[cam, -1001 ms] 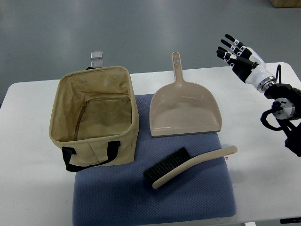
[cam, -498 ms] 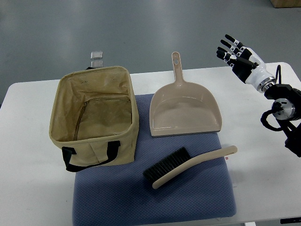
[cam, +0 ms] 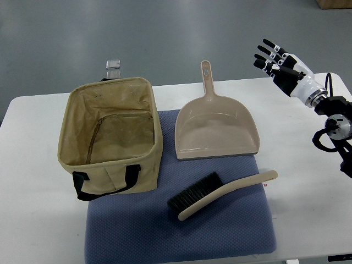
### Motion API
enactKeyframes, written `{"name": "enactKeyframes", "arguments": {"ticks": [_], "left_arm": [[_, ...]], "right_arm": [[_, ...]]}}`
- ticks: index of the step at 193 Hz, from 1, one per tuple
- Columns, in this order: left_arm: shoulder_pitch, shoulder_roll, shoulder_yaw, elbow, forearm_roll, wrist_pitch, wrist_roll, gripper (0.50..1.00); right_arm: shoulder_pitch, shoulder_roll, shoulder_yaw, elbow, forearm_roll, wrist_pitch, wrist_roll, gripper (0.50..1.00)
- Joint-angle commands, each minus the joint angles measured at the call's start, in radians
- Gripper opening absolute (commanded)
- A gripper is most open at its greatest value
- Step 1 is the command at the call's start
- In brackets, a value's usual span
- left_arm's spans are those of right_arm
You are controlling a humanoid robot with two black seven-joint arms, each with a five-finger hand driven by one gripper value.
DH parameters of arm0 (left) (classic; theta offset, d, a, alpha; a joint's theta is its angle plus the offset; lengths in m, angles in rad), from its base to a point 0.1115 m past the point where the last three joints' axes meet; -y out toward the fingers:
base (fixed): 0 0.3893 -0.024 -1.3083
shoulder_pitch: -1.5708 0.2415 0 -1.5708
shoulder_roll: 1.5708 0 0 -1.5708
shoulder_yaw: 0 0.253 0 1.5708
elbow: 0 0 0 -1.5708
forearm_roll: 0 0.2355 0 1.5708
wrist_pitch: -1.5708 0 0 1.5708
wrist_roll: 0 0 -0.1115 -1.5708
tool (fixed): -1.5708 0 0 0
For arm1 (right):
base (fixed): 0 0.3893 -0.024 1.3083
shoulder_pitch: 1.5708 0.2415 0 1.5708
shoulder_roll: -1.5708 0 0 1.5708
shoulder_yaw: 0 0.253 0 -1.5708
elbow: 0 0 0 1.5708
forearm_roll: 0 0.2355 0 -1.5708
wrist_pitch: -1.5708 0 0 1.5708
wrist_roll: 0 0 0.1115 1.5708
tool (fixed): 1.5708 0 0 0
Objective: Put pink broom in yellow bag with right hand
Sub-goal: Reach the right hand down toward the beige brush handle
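Well below the raised right hand (cam: 279, 61), broom (cam: 220, 193) on mat (cam: 137, 231)

The scene is evenly and brightly lit by soft, diffuse light from overhead. The white bench (cam: 44, 220) is close to washed out, its surface showing almost no texture, though it carries no hard glare spots. Shadows are faint and short: a thin dark edge sits under the front lip of the dustpan (cam: 215, 131), and a soft shadow lies beneath the bristles of the broom (cam: 220, 193) on the blue mat (cam: 181, 234). The inside of the bag (cam: 110, 135) is dimmer than its rim. Focus is sharp across the frame, with the mat's weave readable. The right hand (cam: 279, 63) shows no motion blur. The bench's far edge bows slightly, hinting at mild lens distortion.
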Motion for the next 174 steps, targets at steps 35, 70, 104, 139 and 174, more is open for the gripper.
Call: {"name": "enactKeyframes", "arguments": {"ticks": [35, 70, 104, 139, 174], "left_arm": [[0.000, 0.000, 0.000, 0.000, 0.000, 0.000, 0.000, 1.000], [0.001, 0.000, 0.000, 0.000, 0.000, 0.000, 0.000, 1.000], [0.000, 0.000, 0.000, 0.000, 0.000, 0.000, 0.000, 1.000], [0.000, 0.000, 0.000, 0.000, 0.000, 0.000, 0.000, 1.000], [0.001, 0.000, 0.000, 0.000, 0.000, 0.000, 0.000, 1.000]], "right_arm": [[0.009, -0.053, -0.056, 0.006, -0.012, 0.049, 0.006, 0.928], [0.073, -0.190, -0.302, 0.101, -0.013, 0.112, 0.115, 0.926], [0.149, -0.318, -0.600, 0.265, -0.091, 0.058, 0.230, 0.926], [0.184, -0.415, -0.745, 0.466, -0.347, -0.075, 0.313, 0.924], [0.192, -0.467, -0.847, 0.626, -0.613, -0.262, 0.324, 0.921]]}}
